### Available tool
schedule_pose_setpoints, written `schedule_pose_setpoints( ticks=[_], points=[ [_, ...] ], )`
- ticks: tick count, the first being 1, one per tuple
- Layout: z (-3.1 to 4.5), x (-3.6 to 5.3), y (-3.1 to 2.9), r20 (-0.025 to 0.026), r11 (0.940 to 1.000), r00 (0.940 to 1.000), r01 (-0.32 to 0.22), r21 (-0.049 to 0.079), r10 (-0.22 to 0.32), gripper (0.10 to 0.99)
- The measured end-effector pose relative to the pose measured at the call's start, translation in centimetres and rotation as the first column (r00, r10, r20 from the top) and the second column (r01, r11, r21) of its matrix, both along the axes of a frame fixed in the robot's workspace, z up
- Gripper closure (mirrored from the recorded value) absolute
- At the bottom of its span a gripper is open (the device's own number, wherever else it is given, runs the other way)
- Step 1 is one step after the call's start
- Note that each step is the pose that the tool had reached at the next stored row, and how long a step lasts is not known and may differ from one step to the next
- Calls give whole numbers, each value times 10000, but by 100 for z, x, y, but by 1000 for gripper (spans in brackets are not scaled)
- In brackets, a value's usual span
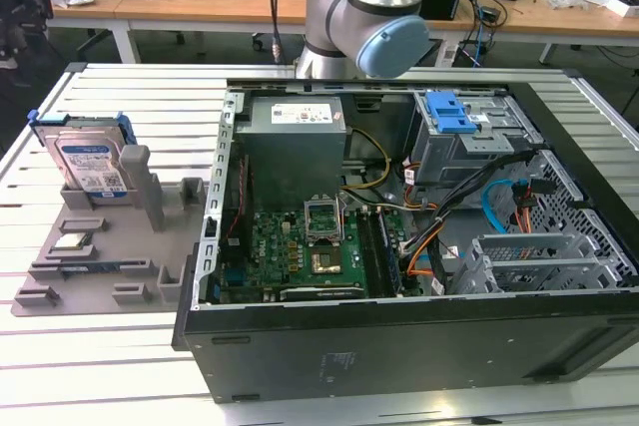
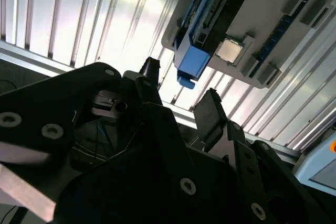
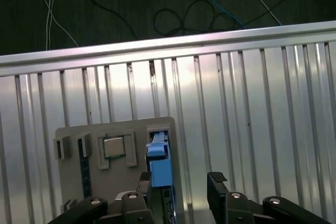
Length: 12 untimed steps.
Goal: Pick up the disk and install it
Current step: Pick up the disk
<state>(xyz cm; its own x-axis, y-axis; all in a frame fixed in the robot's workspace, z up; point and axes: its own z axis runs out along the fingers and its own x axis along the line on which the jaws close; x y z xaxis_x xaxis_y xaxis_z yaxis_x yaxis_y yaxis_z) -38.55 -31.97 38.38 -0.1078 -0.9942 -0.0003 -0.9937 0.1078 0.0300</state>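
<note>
The disk (image 1: pixel 88 159) stood on its edge in a slot of the grey holder (image 1: pixel 150 278), label face out, blue frame around it. In the exterior view it sat at about nine o'clock from the open computer case (image 1: pixel 399 338), well apart from it, on the ribbed metal table (image 1: pixel 130 97). The small square chip (image 1: pixel 72 241) lay flat in the same holder at about six o'clock from the disk, and the arm's base (image 1: pixel 374 7) rose at about twelve o'clock from the case.

In the first wrist view the disk (image 3: pixel 159 167) appeared edge-on as a narrow blue strip. Its long axis ran straight in toward the gripper (image 3: pixel 180 180), and its thin side lay across the gap. The fingers (image 3: pixel 215 179) were spread apart and held nothing. The blue strip fell inside the gap but close beside one finger and well off the other, so I judged the gripper was not centred on it. The chip (image 3: pixel 114 147) sat just beside the disk, outside the gap.

In the second wrist view the disk (image 2: pixel 193 60) showed beyond the fingertips of the gripper (image 2: pixel 180 82) without touching them. I judged the gripper was above the holder (image 2: pixel 265 17), short of the disk; how far, I could not tell.
</note>
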Motion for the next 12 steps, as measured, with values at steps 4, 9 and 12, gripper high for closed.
schedule_pose_setpoints(
  ticks=[4, 9, 12],
  points=[
    [-20, 1, 21, -2, 10000, 10000, -14, -1, 14, 545],
    [-142, 0, 22, -1, 10000, 10000, -14, -1, 14, 545],
    [-196, 0, 22, -1, 10000, 10000, -15, -1, 15, 545]
  ],
)
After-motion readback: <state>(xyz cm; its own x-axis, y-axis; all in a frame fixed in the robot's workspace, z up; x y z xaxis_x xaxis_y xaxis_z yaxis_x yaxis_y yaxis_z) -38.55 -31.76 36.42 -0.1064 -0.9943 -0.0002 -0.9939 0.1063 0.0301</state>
